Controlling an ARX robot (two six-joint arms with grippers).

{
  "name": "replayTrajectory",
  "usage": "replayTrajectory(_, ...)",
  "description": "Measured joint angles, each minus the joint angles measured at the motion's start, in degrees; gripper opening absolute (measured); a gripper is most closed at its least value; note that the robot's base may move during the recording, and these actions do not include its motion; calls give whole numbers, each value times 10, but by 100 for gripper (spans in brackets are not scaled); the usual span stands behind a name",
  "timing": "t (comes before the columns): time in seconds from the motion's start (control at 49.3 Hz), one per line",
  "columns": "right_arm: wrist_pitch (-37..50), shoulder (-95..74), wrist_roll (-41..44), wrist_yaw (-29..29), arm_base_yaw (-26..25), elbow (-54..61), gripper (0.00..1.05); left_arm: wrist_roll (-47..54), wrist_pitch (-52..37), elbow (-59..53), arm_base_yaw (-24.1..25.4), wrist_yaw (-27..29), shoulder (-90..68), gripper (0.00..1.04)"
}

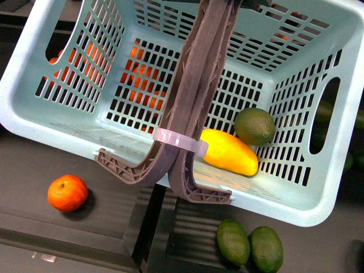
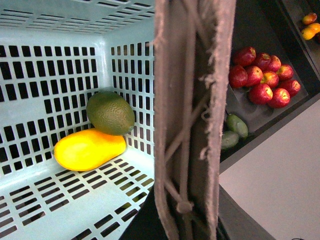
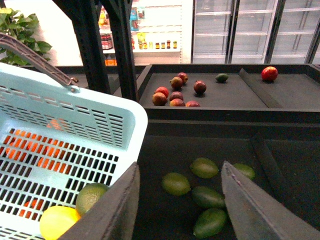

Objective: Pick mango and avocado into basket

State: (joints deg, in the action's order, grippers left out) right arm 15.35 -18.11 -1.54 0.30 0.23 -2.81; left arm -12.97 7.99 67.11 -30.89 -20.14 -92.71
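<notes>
**Ana:** Dark produce shelving runs all round this scene, with glass-door fridges far behind in the right wrist view. The basket (image 1: pixel 54 122) fills the front view, and look: the mango (image 1: pixel 228 152) and the avocado (image 1: pixel 255 125) are both lying on its slotted floor, around four o'clock from the middle.

**Ben:** Touching, too. The avocado sits at the mango's one o'clock, tucked toward the side wall. The mango's long axis runs from ten to four. By my reading, both picks are done.

**Ana:** And the tools? The right gripper (image 3: pixel 180 205) stands wide, nothing between its dark fingers (image 3: pixel 252 207), hanging just outside the basket's rim.

**Ben:** From it, the two fruits lie down at eight o'clock inside the basket, while loose green avocados (image 3: pixel 176 183) scatter on the bin floor ahead.

**Ana:** The left gripper?

**Ben:** Can't tell. Its wrist camera shows the brown handles (image 2: pixel 192 115) filling the centre, held upright; whether it clamps them isn't visible.

**Ana:** Outside, one orange (image 1: pixel 67 193) rests at eight o'clock, two more green fruits (image 1: pixel 249 243) at five.

**Ben:** So the right arm is nearer the cargo, and I'd say it need only back away from the rim.
</notes>
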Motion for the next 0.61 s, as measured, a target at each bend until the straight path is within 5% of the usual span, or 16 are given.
replayTrajectory(0.304,-15,43,12,-1,-1,26,3,0,0,0,0,0,0,8)
replayTrajectory(0.527,-51,81,13,-2,-1,26,2,0,0,0,0,1,0,8)
replayTrajectory(0.608,-142,151,14,-3,-1,25,2,0,0,0,0,0,0,8)
